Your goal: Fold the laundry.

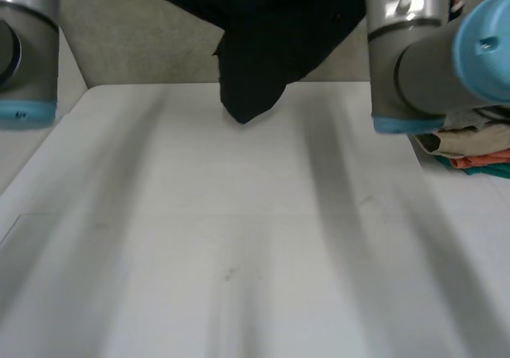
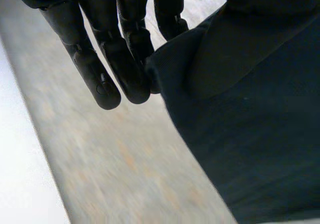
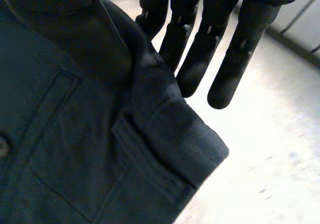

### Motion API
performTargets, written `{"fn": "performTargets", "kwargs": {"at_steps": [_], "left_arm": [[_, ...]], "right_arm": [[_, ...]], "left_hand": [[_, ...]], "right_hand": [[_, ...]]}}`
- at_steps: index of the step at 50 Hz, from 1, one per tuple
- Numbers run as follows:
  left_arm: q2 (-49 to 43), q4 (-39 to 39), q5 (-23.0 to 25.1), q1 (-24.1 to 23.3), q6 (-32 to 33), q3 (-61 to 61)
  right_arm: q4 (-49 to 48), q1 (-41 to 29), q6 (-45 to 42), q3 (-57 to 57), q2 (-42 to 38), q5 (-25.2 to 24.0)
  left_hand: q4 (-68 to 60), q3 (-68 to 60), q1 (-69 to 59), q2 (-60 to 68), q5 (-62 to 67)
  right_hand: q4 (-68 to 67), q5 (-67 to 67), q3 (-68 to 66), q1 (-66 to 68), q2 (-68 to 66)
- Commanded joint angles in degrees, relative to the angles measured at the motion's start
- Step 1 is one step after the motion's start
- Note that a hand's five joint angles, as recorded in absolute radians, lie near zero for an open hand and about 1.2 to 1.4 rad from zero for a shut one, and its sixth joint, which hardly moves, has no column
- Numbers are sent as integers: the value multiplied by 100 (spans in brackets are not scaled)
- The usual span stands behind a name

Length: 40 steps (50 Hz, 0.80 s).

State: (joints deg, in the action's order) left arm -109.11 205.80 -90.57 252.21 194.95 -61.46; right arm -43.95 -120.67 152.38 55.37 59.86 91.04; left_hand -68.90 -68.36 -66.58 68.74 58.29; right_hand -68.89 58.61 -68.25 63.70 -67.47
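Dangling black garment (image 1: 256, 59) in left hand (image 2: 111, 59), right hand (image 3: 198, 59)

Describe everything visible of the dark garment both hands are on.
The dark garment is a near-black, woven piece with a stitched patch pocket, a button and a hemmed fold. Pinched by the left hand and right hand, it hangs down to a point at the far edge of the white table.

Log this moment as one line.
black garment: held up, tip hanging over white table | left robot hand: pinching it | right robot hand: pinching it | folding: not started
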Motion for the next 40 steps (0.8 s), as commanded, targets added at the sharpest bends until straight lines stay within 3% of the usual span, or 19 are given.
{"fn": "performTargets", "kwargs": {"at_steps": [1,11,17,24,30,32,36,39,40], "left_arm": [[136,-365,443,12,-10,-1288],[-84,-1023,1120,-207,533,-3256],[170,-1831,1200,-225,1044,-3873],[1075,-3755,1297,-181,1633,-4242],[1463,-6330,1209,-146,2687,-4383],[1498,-6850,1217,-111,2864,-4366],[1437,-6308,1209,-49,2759,-4190],[1252,-5544,1139,-23,2548,-3997],[1165,-5185,1069,-14,2469,-3918]], "right_arm": [[1046,-18,-33,351,-449,-342],[2415,17,-665,1273,-1117,-359],[3322,26,-640,1757,-854,-464],[5043,52,-902,2258,-64,-588],[7663,166,-1799,2935,517,-447],[7569,184,-1914,3146,675,-526],[6902,140,-1835,3383,772,-684],[6514,44,-1598,3507,729,-649],[6409,-18,-1432,3559,728,-606]], "left_hand": [[-1110,-1164,-1342,1126,1171],[-1110,-1164,-1342,1126,1171],[-1110,-1164,-1342,1126,1171],[-1110,-1164,-1342,1126,1171],[-1110,-1164,-1342,1126,1171],[-1110,-1164,-1342,1126,1171],[-1110,-1164,-1342,1126,1171],[3564,3509,3332,-3548,-3503],[5890,5836,5658,-5874,-5829]], "right_hand": [[-1111,1139,-1175,1630,-1253],[-1111,1139,-1175,1630,-1253],[-1111,1139,-1175,1630,-1253],[-1111,1139,-1175,1630,-1253],[-1111,1139,-1175,1630,-1253],[-1111,1139,-1175,1630,-1253],[-1111,1139,-1175,1630,-1253],[-1111,1139,-1175,1630,-1253],[-1111,1139,-1175,1630,-1253]]}}
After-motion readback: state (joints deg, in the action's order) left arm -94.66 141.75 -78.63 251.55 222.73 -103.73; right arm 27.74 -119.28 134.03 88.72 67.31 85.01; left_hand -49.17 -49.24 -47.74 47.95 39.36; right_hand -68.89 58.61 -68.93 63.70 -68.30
